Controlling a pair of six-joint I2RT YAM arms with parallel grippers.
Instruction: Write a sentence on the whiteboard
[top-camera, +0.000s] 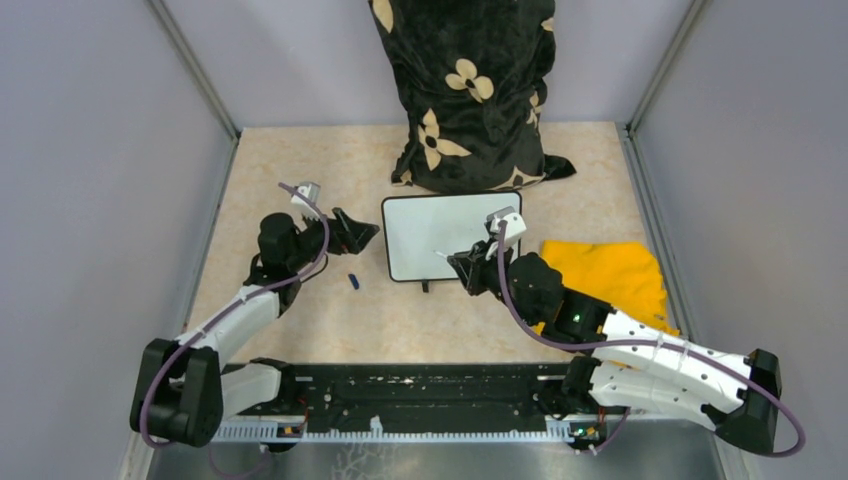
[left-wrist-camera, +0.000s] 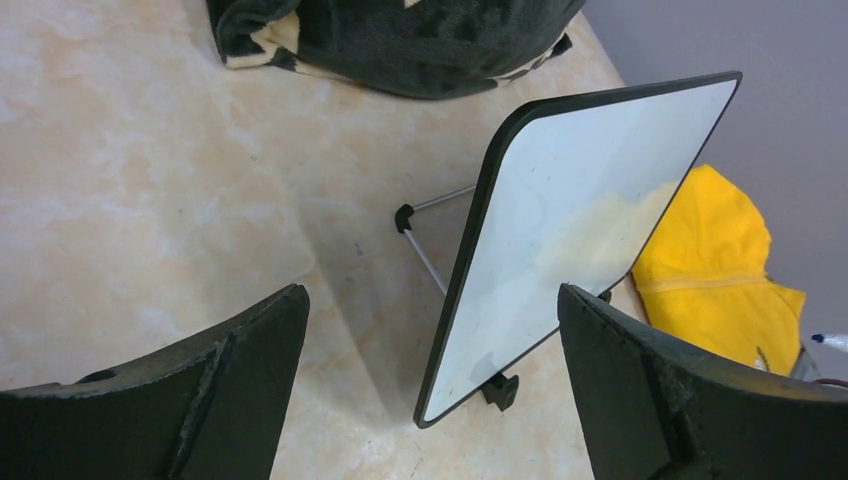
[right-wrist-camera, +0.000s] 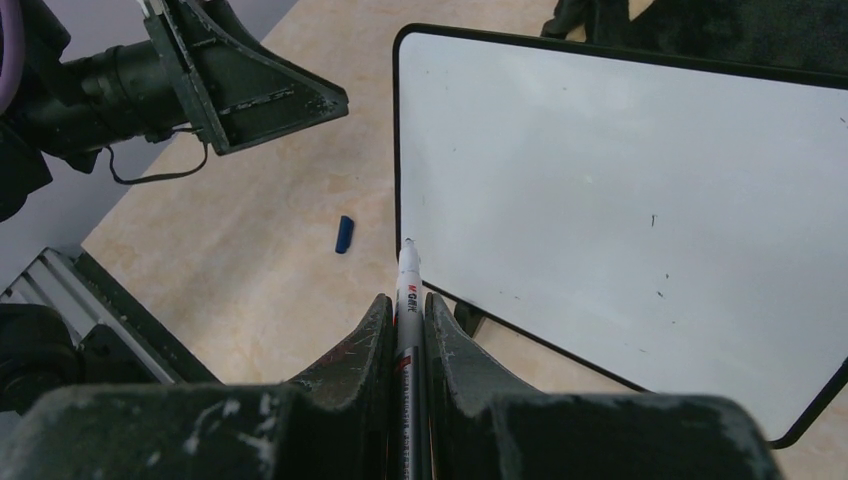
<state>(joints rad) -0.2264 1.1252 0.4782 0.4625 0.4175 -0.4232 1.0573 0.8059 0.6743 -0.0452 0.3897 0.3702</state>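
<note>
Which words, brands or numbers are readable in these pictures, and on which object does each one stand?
"M&G" (probably; small print along the barrel): on the marker held in the right gripper.
Red print lower on the same barrel: too blurred to read.
The whiteboard: no writing, only a few tiny dark specks.
No other text shows in any view.

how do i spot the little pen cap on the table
Find the whiteboard standing mid-table. Just left of its near left corner, the cap lies alone on the beige tabletop. It is the only small blue thing there.
</note>
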